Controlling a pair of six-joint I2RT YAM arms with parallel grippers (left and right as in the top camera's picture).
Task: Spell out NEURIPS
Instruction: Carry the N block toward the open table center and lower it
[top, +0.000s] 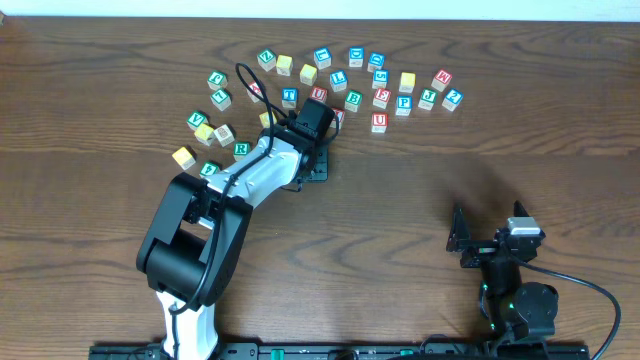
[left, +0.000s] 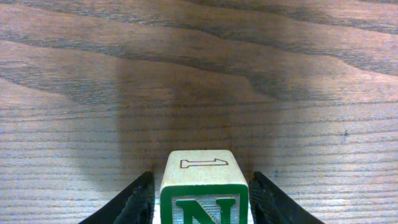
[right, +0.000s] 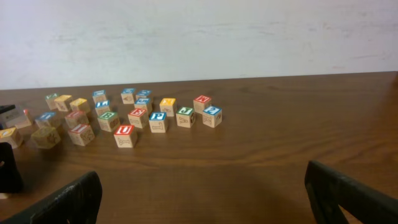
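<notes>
Wrist camera shows green N cube (left: 204, 200) between left jaws, hidden overhead.

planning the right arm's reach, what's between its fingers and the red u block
Nothing: only bare table between the right fingers and the red U block, shown in the right wrist view.

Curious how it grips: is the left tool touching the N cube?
Cannot tell. In the left wrist view the left tool flanks the N cube closely, but dark edges hide any gap; overhead, the arm covers it.
</notes>
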